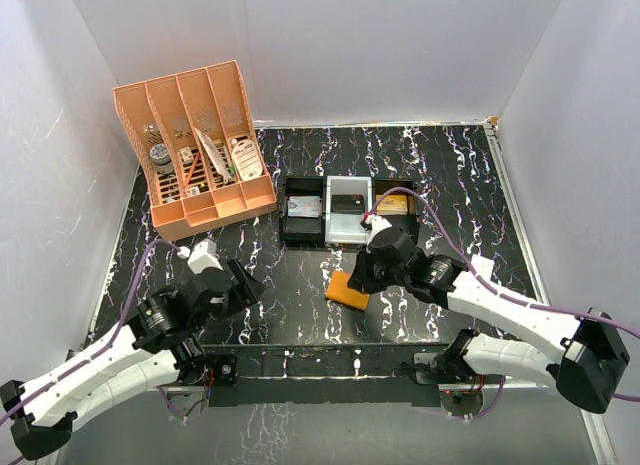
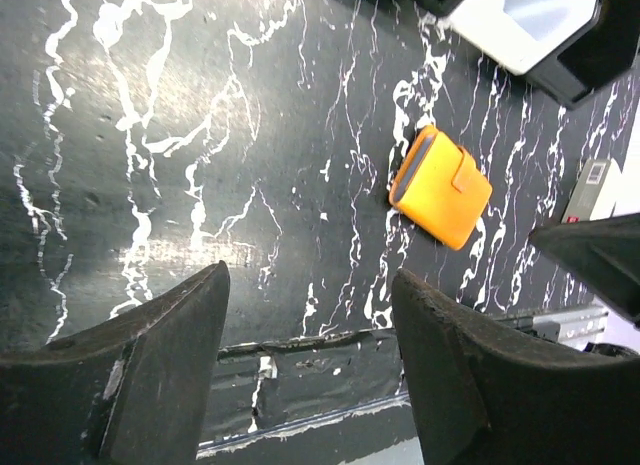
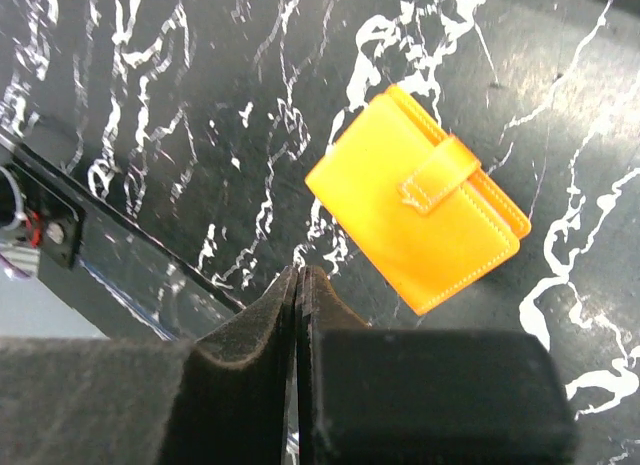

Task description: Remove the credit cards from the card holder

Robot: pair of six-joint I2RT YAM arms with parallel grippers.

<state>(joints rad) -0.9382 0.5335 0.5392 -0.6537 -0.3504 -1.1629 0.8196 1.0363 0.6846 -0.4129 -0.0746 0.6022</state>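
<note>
The card holder (image 1: 349,291) is a small orange wallet lying flat and closed on the black marbled table, its strap tab fastened across the top. It shows again in the left wrist view (image 2: 440,188) and in the right wrist view (image 3: 415,200). The credit cards are hidden. My right gripper (image 1: 363,275) hovers well above the holder's right end, shut with nothing between its fingers; its tips (image 3: 300,272) sit above the holder without touching it. My left gripper (image 1: 240,281) stands open and empty well to the left of the holder (image 2: 310,277).
An orange slotted desk organizer (image 1: 195,145) stands at the back left. A black tray (image 1: 300,230) behind the holder carries a white box (image 1: 349,213) and a gold block (image 1: 397,203). A black rail (image 1: 320,361) runs along the near edge between the arm bases.
</note>
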